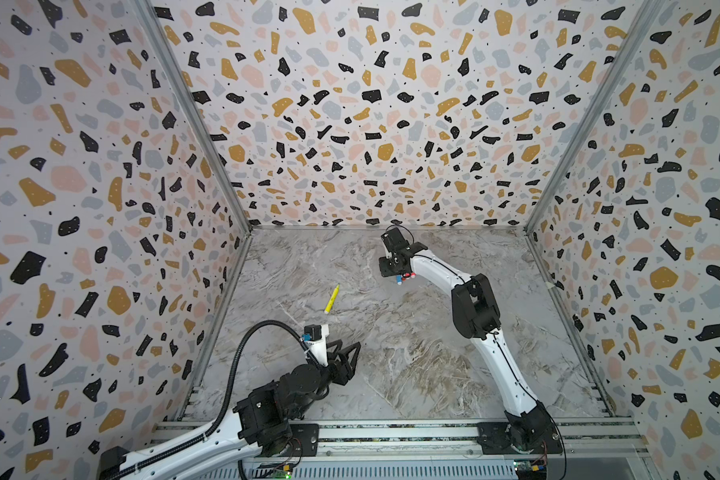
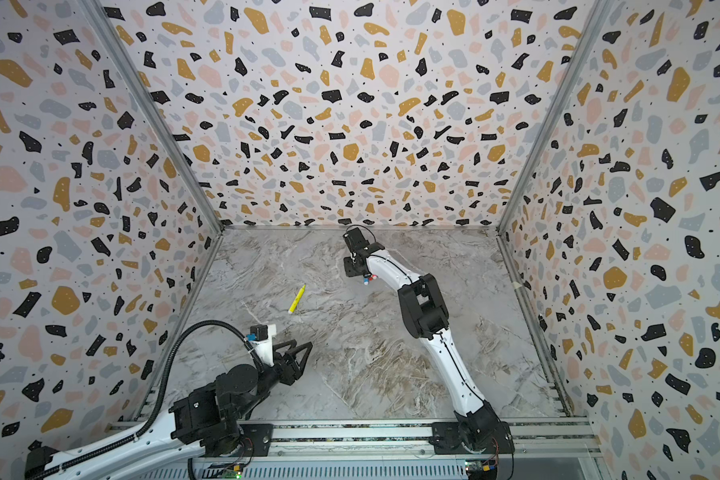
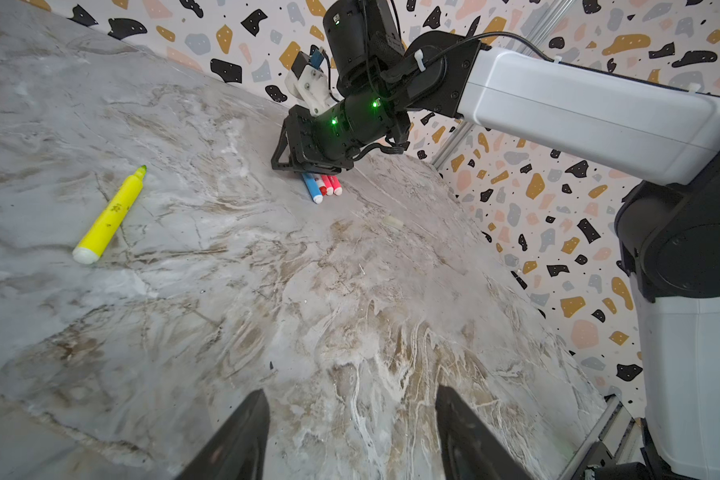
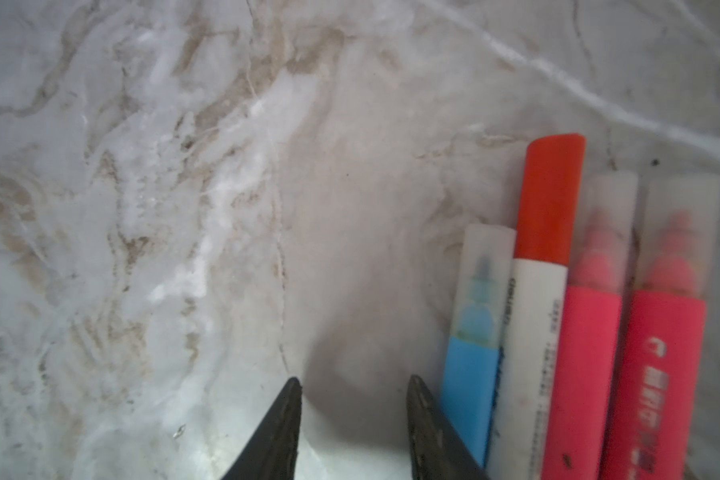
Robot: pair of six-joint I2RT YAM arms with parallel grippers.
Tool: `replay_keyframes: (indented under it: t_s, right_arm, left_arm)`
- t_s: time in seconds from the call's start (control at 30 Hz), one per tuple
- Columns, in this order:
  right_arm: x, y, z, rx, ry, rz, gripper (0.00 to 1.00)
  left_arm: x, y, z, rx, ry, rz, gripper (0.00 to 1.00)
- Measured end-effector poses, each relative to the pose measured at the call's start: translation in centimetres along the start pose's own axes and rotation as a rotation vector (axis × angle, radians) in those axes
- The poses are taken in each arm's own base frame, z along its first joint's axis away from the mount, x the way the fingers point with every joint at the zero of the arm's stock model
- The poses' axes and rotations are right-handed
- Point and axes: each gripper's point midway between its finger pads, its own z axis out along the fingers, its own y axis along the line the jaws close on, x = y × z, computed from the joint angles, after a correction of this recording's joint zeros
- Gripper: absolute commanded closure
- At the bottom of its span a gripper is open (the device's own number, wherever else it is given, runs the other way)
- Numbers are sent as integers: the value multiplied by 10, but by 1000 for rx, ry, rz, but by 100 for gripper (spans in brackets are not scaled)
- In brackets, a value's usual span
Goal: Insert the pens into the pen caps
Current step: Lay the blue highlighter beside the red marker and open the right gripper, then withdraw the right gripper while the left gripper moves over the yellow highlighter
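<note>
Pens lie side by side beside right gripper.

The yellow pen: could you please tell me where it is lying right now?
In both top views the yellow pen lies alone on the table, left of centre, apart from the other pens grouped farther right.

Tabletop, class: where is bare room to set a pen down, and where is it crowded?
Bare: the wide tabletop between left gripper, yellow pen and right arm; also the strip between that arm and the right wall. Crowded: four pens beside the right gripper.
</note>
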Motion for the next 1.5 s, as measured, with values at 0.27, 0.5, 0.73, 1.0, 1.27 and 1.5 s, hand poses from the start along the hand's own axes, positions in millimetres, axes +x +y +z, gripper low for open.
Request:
replay_keyframes:
  t_s: [0.27,0.5,0.73,1.0,1.27,1.5]
  right_arm:
    - [5,14,-7,-33,-3,-13,53]
    - [-19,49,-77,-146,-97,-37,45]
    - [-54,74,-207,-311,-329,-72,43]
    - [13,58,-253,-390,-365,-106,42]
    - [119,34,-244,-434,-271,-81,42]
    - [190,50,-243,-543,-221,-68,42]
  left_arm:
    - [2,1,1,-6,6,7,36]
    - [-3,1,3,-35,9,35,36]
    - [-10,8,12,-144,34,98,32]
    - [-28,63,50,-375,114,106,31]
    - [-31,144,85,-549,221,22,32]
    - [-38,169,122,-557,293,16,35]
